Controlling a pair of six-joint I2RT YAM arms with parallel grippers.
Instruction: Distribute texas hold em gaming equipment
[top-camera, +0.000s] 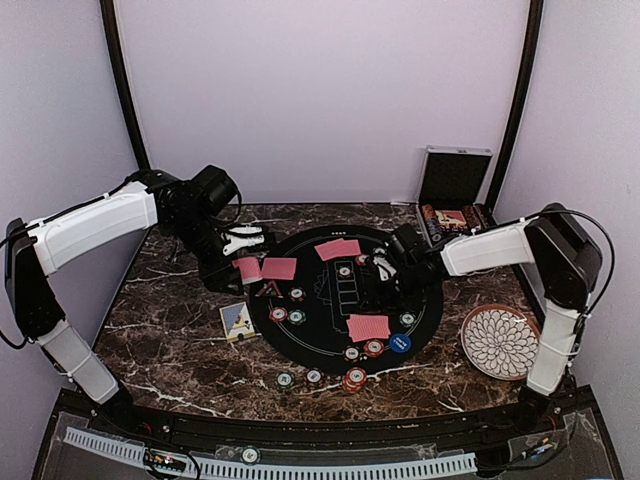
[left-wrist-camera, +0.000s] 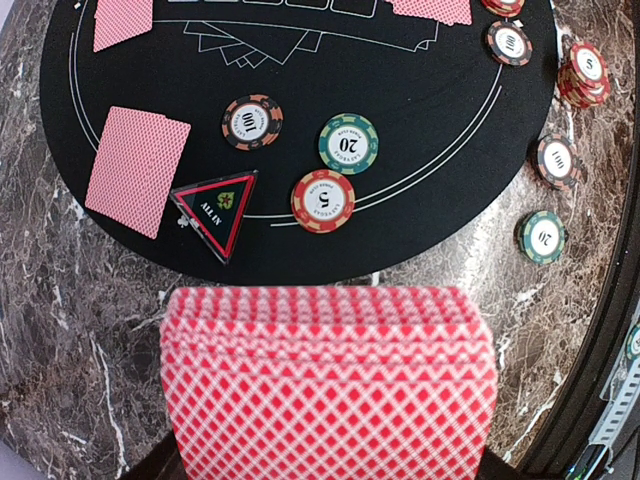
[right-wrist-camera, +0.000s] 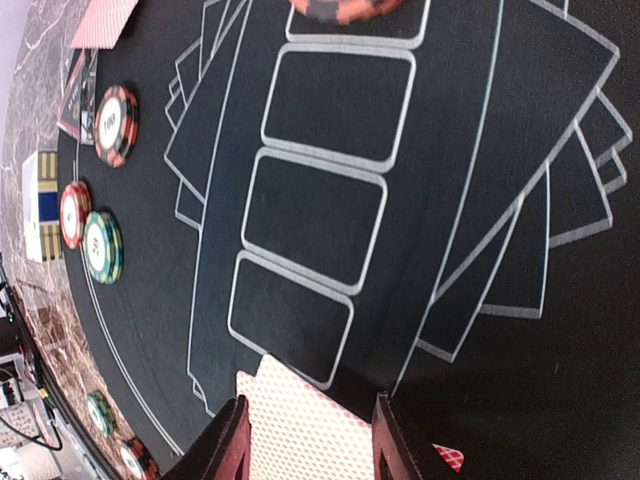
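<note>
My left gripper (left-wrist-camera: 328, 470) is shut on a fanned deck of red-backed playing cards (left-wrist-camera: 328, 385), held just off the left rim of the round black mat (left-wrist-camera: 420, 100). On the mat beyond the deck lie a pair of overlapping cards, the triangular marker (left-wrist-camera: 215, 210) and red (left-wrist-camera: 322, 199), green (left-wrist-camera: 348, 143) and orange-black chips (left-wrist-camera: 251, 121). My right gripper (right-wrist-camera: 310, 405) hangs low over the mat's printed card boxes with its jaws apart. A card (right-wrist-camera: 300, 430) lies under and between its fingers. In the top view that gripper (top-camera: 383, 285) is just above a card pair (top-camera: 368, 327).
A blue button (top-camera: 400, 342) lies on the mat's near right. Loose chips (top-camera: 354, 379) sit on the marble in front of the mat. A small card box (top-camera: 237, 320) lies left of the mat. The open silver case (top-camera: 455, 185) stands at the back right, and the white plate (top-camera: 499, 341) is at the right.
</note>
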